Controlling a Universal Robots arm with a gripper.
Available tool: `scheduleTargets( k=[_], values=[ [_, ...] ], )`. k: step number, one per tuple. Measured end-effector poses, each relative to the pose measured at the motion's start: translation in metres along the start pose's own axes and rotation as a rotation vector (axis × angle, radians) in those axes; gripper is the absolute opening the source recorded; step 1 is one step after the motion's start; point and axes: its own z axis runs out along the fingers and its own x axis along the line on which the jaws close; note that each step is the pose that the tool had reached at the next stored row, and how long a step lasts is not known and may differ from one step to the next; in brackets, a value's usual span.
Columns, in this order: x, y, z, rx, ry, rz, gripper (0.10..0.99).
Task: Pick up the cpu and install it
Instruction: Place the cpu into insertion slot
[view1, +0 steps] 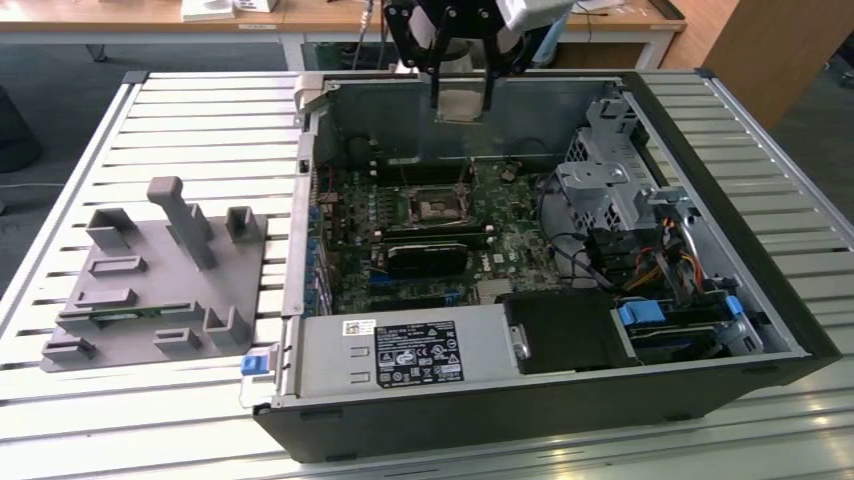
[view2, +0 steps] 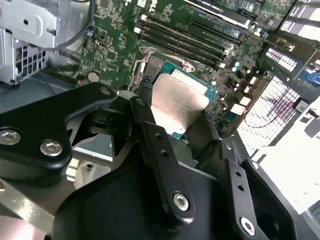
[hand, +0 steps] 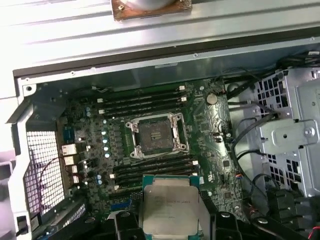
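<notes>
The cpu (view1: 463, 103) is a flat square chip with a shiny silver-grey top, and my gripper (view1: 462, 108) is shut on it by two opposite edges. It hangs above the motherboard in the open computer case (view1: 747, 330). In both wrist views the cpu (view2: 177, 100) (hand: 170, 205) sits between the black fingers (view2: 150, 135) (hand: 124, 222). The open motherboard socket (view1: 430, 205) (hand: 156, 136) lies below, apart from the chip, with its metal frame raised. In the second wrist view the socket (view2: 150, 60) is partly hidden behind the chip.
A grey fixture plate (view1: 154, 280) with upright blocks lies on the slatted table at the exterior view's left. Inside the case are memory slots (hand: 145, 102), a drive cage (view1: 607, 190), cables (view1: 587, 255) and a labelled power supply (view1: 400, 350).
</notes>
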Motion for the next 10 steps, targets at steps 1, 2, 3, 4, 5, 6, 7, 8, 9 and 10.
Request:
scheduleTargets(
  k=[1,2,3,4,5,6,7,8,9,10],
  values=[
    [0.0003,0.0,0.0001,0.001,-0.0006,0.012,0.529],
    [0.0004,0.0,0.0004,0.001,-0.0012,0.023,0.529],
    [0.0005,0.0001,0.0006,0.001,-0.0019,0.033,0.529],
    [0.0006,0.0001,0.0007,0.001,-0.0025,0.046,0.529],
    [0.0007,0.0002,0.0009,0.002,-0.0031,0.058,0.529],
    [0.0009,0.0002,0.001,0.002,-0.0037,0.068,0.529],
    [0.0012,0.0002,0.0011,0.003,-0.0042,0.079,0.529],
    [0.0013,0.0002,0.0013,0.003,-0.0049,0.091,0.529],
    [0.0013,0.0003,0.0014,0.003,-0.0056,0.104,0.529],
    [0.0013,0.0003,0.0015,0.004,-0.0065,0.12,0.529]
  ],
)
